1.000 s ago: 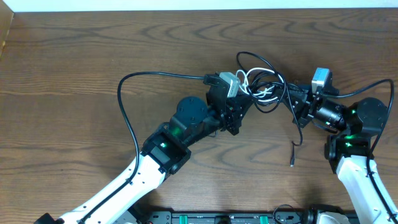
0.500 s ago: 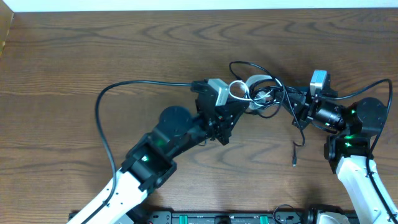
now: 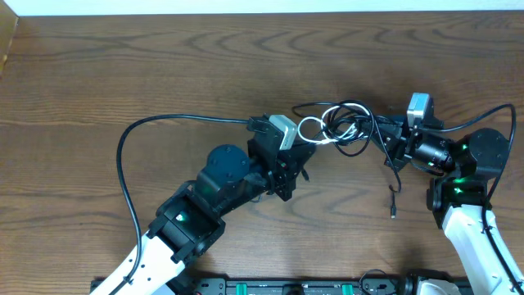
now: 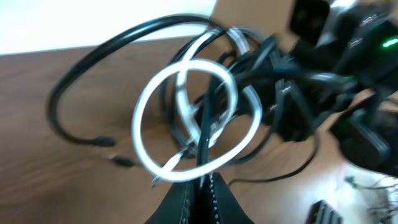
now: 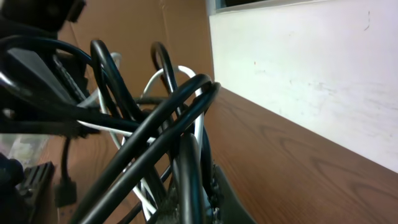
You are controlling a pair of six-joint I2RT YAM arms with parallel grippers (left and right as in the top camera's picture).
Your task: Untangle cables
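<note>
Overhead: the cables (image 3: 348,129) form one tangled cluster above the brown table (image 3: 123,65), right of centre, strung between my two grippers. My left gripper (image 3: 309,146) meets the cluster at its left edge, where the white cable (image 3: 313,127) loops. My right gripper (image 3: 386,141) meets it at the right edge. One black strand drops from the right side and ends in a small plug (image 3: 394,213) dangling above the wood, apart from the knot. Left wrist: the view is blurred. My left fingers (image 4: 186,200) are pressed together at the bottom edge, pinching strands of the cluster. The white cable (image 4: 186,124) makes overlapping rings just above the tips, and black cords (image 4: 124,50) arch behind them over the table. Right wrist: my right fingers (image 5: 214,193) are closed at the bottom edge, nipping black cords (image 5: 155,118) that rise out of them and cross one another. The white cable (image 5: 193,81) threads behind these. A pale wall (image 5: 311,62) borders the table on the right.
</note>
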